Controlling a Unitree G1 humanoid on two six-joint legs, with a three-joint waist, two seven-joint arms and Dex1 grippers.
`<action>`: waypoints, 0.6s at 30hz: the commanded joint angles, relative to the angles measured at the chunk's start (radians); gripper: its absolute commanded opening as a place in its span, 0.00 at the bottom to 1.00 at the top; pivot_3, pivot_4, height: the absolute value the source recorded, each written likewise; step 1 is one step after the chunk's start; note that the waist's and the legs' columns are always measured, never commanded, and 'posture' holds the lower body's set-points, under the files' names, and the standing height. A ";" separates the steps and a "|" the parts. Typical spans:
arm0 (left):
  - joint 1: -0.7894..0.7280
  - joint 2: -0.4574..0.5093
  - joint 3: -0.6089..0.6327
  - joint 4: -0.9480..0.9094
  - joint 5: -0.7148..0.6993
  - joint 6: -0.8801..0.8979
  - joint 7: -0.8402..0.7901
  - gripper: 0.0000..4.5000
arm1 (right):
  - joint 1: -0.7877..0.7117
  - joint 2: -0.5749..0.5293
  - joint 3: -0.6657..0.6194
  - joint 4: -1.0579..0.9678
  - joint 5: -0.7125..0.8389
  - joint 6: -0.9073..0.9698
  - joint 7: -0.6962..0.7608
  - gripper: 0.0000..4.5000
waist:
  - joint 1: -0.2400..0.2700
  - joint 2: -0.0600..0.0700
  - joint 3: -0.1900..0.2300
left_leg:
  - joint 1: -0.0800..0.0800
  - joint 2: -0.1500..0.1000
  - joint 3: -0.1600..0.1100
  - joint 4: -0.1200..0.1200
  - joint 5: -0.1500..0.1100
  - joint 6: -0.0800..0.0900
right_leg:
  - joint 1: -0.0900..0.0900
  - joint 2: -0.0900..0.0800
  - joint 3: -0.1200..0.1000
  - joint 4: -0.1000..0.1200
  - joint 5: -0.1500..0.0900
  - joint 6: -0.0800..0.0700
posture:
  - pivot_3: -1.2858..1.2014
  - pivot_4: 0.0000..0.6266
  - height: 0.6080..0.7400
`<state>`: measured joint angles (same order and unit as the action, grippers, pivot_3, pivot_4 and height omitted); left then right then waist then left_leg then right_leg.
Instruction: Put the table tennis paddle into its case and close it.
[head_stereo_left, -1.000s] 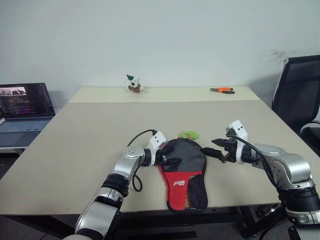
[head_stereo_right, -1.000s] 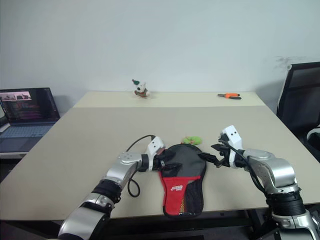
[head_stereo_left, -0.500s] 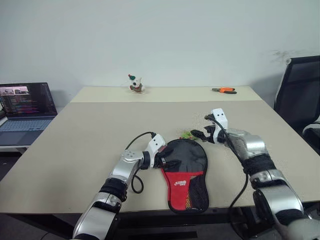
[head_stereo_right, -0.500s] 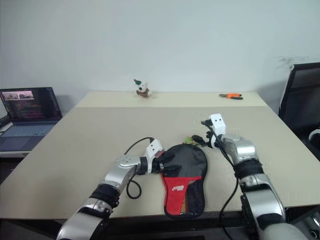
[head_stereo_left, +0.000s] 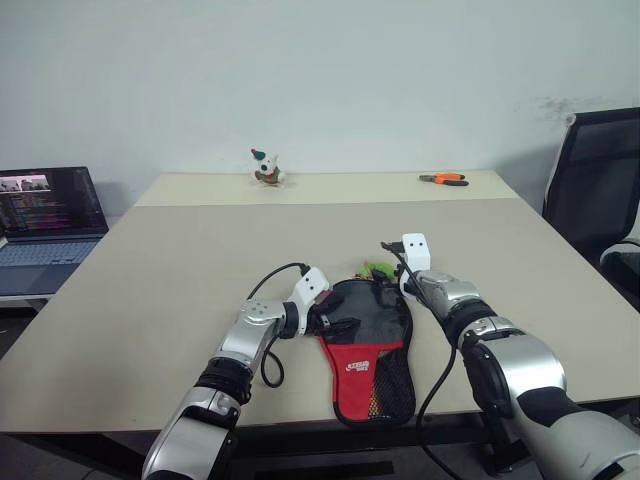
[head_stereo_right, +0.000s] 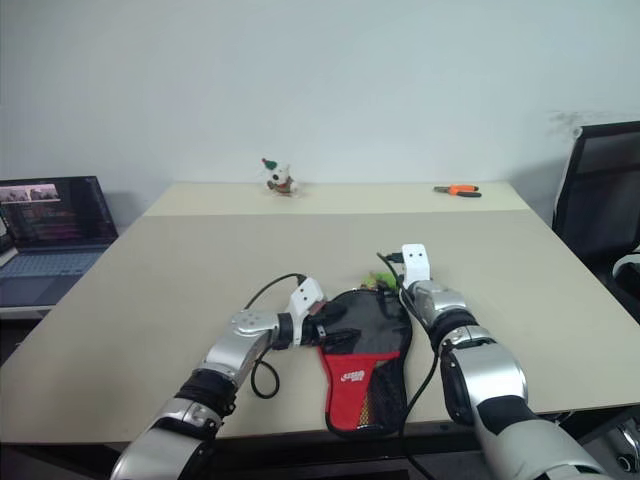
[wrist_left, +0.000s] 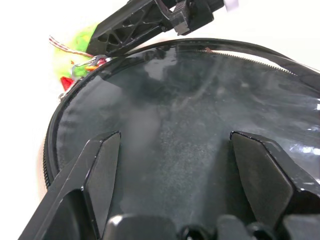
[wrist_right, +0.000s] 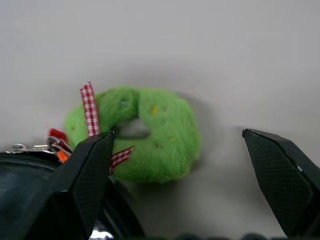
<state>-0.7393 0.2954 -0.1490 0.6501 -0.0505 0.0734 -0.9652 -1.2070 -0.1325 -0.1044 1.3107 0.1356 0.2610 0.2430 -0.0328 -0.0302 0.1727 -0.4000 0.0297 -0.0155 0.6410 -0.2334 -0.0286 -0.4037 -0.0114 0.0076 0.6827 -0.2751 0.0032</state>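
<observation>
Right pincer (wrist_right: 175, 185) spread; wrist reveals green charm (wrist_right: 150, 132).

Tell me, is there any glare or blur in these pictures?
Left wrist view: pale glare streaks the shiny black fabric paddle case, and the fluffy green ring charm washes out. Right wrist view: the right gripper's black fingers look soft. Head views: even light.
</observation>
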 joint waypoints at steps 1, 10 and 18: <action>0.020 0.009 -0.004 -0.035 0.007 0.007 0.016 0.85 | -0.034 0.021 -0.016 0.011 -0.020 -0.012 -0.009 0.81 | 0.000 0.000 0.000 | 0.000 0.000 0.000 0.000 0.000 0.000 | 0.000 0.000 0.000 0.000 0.000 0.000 | 0.52 0.24 1.00; -0.014 -0.011 -0.019 -0.020 0.019 -0.018 0.029 0.85 | -0.040 0.020 -0.029 0.019 -0.060 -0.005 -0.018 0.13 | 0.000 0.000 0.000 | 0.000 0.000 0.001 0.000 0.000 0.000 | 0.000 0.000 0.001 0.000 0.000 0.000 | 0.52 0.24 1.00; -0.168 -0.059 -0.071 0.203 0.087 -0.162 -0.016 0.85 | -0.054 0.021 -0.046 0.015 -0.069 -0.002 -0.023 0.01 | 0.002 0.000 0.000 | 0.000 -0.001 0.002 0.000 0.000 0.000 | 0.000 0.000 0.001 0.000 0.000 0.000 | 0.52 0.24 1.00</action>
<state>-0.8757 0.2562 -0.2017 0.8327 0.0227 -0.0444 -0.9738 -1.2294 -0.1150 -0.1382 1.3343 0.0670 0.2592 0.2162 -0.0312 -0.0301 0.1727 -0.4005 0.0287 -0.0133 0.6407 -0.2333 -0.0286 -0.4042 -0.0111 0.0082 0.6821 -0.2750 0.0036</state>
